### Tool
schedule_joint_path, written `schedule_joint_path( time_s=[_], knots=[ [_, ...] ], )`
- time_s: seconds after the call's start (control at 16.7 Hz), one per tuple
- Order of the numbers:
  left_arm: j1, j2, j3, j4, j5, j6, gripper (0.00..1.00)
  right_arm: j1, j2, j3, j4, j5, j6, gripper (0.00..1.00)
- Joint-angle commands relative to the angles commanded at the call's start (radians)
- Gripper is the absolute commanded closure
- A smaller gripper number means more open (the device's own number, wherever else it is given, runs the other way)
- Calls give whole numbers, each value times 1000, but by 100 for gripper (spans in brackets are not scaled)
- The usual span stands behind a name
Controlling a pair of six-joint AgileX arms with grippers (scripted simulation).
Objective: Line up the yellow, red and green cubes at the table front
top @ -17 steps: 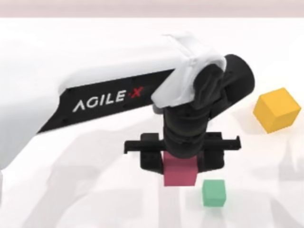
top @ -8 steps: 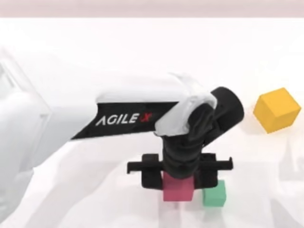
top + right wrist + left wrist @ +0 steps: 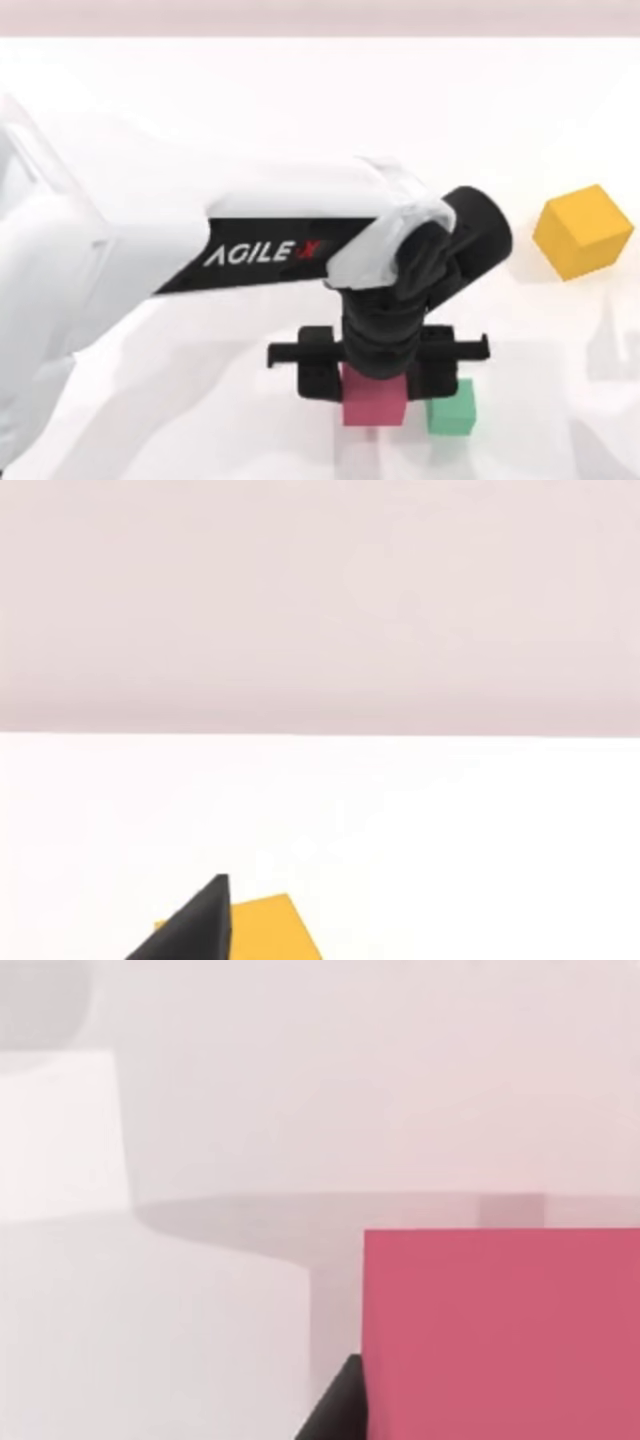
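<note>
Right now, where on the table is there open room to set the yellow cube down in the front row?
Bare table lies right of the green cube, below the yellow cube. It is crowded where the left gripper holds the red cube beside green.

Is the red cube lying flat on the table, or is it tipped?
Flat: in the top view the red cube looks square, beside the green cube, between the left end effector's fingers.

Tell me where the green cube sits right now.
In the top view the green cube sits near the front edge of the table, right of centre, close beside the red cube on its right, under the left gripper. The yellow cube lies farther back, to the right.
</note>
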State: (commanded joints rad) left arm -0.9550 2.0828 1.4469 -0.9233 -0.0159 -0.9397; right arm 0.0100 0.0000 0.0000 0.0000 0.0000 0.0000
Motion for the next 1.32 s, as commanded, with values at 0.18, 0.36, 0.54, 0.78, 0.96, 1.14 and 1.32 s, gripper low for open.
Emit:
schedule_joint_path(
  time_s=[0.18, 0.36, 0.54, 0.78, 0.96, 1.14, 1.32],
  knots=[
    [0, 0, 0, 0, 0, 0, 47, 0, 0, 0, 0, 0, 0, 0],
    [0, 0, 0, 0, 0, 0, 25, 0, 0, 0, 0, 0, 0, 0],
    [0, 0, 0, 0, 0, 0, 2, 0, 0, 0, 0, 0, 0, 0],
    [0, 0, 0, 0, 0, 0, 0, 0, 0, 0, 0, 0, 0, 0],
    [0, 0, 0, 0, 0, 0, 0, 0, 0, 0, 0, 0, 0, 0],
    [-1, -1, 3, -4, 0, 0, 0, 0, 0, 0, 0, 0, 0, 0],
    [3, -20, 57, -75, -1, -4, 0, 0, 0, 0, 0, 0, 0, 0]
  ],
)
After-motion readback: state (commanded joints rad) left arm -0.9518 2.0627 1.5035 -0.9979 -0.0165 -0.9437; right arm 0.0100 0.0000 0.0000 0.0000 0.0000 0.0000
